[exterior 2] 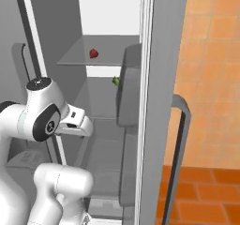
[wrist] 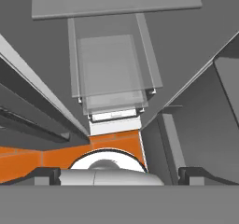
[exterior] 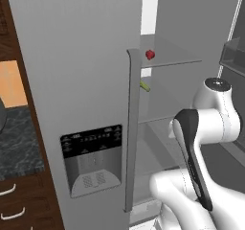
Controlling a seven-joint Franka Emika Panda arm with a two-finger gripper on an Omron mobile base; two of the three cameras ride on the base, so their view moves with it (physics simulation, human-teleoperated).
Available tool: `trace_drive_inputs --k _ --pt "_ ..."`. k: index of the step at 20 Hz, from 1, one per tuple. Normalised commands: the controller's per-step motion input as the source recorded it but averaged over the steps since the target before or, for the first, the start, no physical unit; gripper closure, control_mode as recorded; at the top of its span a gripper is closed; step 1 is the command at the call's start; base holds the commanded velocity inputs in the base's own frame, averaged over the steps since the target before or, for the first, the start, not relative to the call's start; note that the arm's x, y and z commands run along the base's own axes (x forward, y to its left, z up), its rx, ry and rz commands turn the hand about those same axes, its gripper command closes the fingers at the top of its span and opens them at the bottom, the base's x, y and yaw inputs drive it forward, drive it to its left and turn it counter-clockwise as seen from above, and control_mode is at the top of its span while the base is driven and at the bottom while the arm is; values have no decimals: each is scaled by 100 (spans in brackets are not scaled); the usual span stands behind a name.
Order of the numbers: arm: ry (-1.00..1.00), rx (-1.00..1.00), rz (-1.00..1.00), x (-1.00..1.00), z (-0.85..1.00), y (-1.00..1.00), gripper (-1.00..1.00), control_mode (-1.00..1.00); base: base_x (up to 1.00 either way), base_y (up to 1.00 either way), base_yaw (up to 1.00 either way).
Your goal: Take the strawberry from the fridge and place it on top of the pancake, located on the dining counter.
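- Fridge (exterior: 72,80) stands with its right door open, grey shelves exposed.
- Strawberry (exterior: 150,54) rests on upper shelf (exterior 2: 108,57); green vegetable (exterior: 144,86) lies below.
- Hand (wrist: 119,174) aims down inside the fridge; it is spread open.

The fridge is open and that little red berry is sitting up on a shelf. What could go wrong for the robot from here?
The strawberry is tiny and rounded, so the fingers could nudge it and send it rolling along the glass shelf instead of gripping it.

The arm works in a narrow opening between the closed fridge door and the open door's bins; its bulky elbow might bump either.

A small green vegetable lies one shelf lower and could be disturbed.
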Motion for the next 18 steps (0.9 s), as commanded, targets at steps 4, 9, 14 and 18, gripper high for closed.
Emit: trace_drive_inputs --k 4,9,14,18 --pt "0 0 0 0 0 0 -100 100 45 0 0" --pt "0 0 0 0 0 0 -100 100 36 -8 2" --pt "0 0 0 0 0 0 -100 100 21 -38 1" --pt "0 0 0 0 0 0 -100 100 11 -14 0"
